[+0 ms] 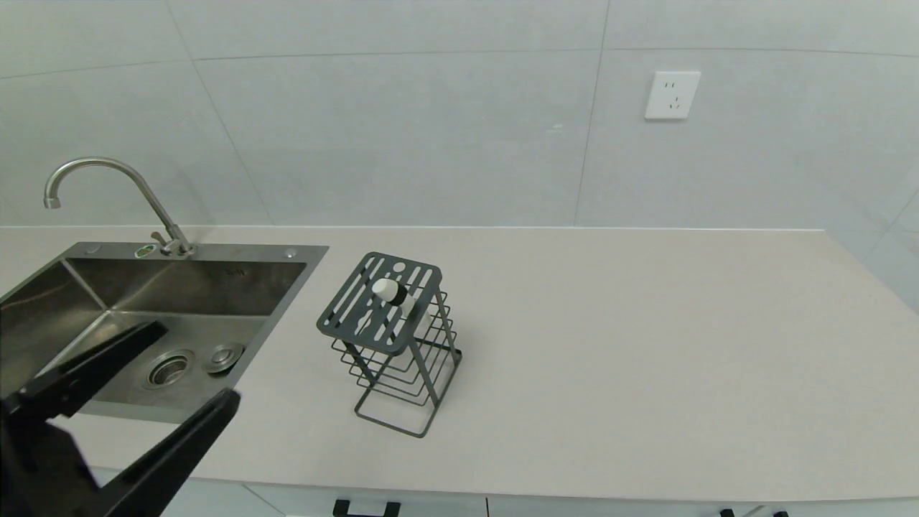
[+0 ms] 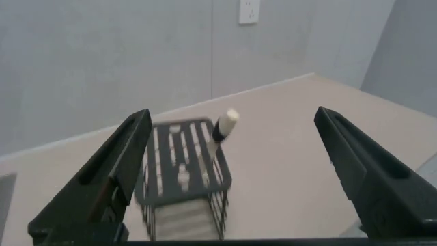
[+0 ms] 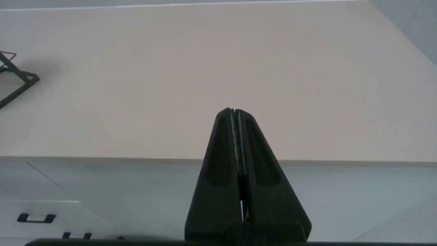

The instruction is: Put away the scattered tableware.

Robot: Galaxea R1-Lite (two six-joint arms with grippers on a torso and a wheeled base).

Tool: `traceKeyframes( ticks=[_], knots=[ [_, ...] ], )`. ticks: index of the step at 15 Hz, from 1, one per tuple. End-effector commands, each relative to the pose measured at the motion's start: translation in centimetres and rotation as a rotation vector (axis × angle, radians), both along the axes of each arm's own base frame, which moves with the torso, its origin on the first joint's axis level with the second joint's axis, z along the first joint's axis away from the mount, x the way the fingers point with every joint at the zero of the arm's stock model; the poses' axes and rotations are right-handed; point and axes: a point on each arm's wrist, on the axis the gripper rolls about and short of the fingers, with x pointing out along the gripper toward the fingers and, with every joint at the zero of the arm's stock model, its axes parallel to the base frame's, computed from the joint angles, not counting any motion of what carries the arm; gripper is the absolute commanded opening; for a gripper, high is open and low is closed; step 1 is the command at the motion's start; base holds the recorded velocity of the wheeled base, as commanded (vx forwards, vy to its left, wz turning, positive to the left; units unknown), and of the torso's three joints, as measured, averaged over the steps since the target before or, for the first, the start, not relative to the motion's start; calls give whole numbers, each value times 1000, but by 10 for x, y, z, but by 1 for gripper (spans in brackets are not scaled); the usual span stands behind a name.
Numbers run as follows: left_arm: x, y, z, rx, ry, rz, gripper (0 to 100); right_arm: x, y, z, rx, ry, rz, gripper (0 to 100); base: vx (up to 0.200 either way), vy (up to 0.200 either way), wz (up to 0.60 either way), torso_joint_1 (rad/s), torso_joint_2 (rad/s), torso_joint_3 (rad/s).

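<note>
Left gripper (image 1: 195, 361): spread wide, empty, near the sink (image 1: 179, 287).
Right gripper (image 3: 234, 115): fingers pressed together, empty, over the countertop (image 1: 610, 359) edge.
White-handled utensil (image 1: 388, 289): standing in the wire rack (image 1: 344, 316)'s slotted top.
Handling: likely light, stiff and smooth; best gripped by the protruding handle.
Hidden: its working end sits behind the wires, so its kind is unclear.

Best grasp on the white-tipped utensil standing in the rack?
Probably the white-capped handle end, the part poking above the slotted top of the rack. Come from above, along its slight tilt. The rest sits inside the wires, so a side approach looks blocked. The left gripper is open and faces it.
</note>
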Motion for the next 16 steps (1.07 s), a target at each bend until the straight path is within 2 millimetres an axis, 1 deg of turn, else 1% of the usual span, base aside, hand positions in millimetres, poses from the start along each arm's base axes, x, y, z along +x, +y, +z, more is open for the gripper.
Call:
traceKeyframes(
  ticks=[1,2,4,5,6,7,8,9,11,12,13,16],
  knots=[
    [-67,27,-18,22,-102,84,100,0,0,0,0,0,1,0,0,0,0,0,0,0],
    [-77,30,-26,32,-74,113,100,0,0,0,0,0,1,0,0,0,0,0,0,0],
    [-95,34,-56,64,9,160,100,0,0,0,0,0,2,0,0,0,0,0,0,0],
    [-99,35,-73,89,69,161,100,0,0,0,0,0,2,0,0,0,0,0,0,0],
    [-98,35,-74,96,96,166,100,0,0,0,0,0,1,0,0,0,0,0,0,0],
    [-97,35,-77,89,124,211,100,0,0,0,3,0,1,0,0,0,0,56,2,7],
    [-96,35,-84,114,188,284,100,0,0,0,2,0,1,0,0,0,0,0,0,0],
    [-96,36,-94,149,290,353,100,0,0,0,2,0,1,0,0,0,0,0,0,0],
    [-96,37,-93,146,283,427,100,0,0,0,3,0,1,0,0,0,0,0,0,0],
    [-97,37,-98,144,326,550,100,0,0,0,2,0,1,0,0,0,0,0,0,0],
    [-102,36,-98,108,256,610,100,0,0,0,3,0,1,0,0,0,0,0,0,0],
    [-104,36,-99,92,242,599,100,0,0,0,3,0,-3,0,0,0,0,0,0,0]
  ],
)
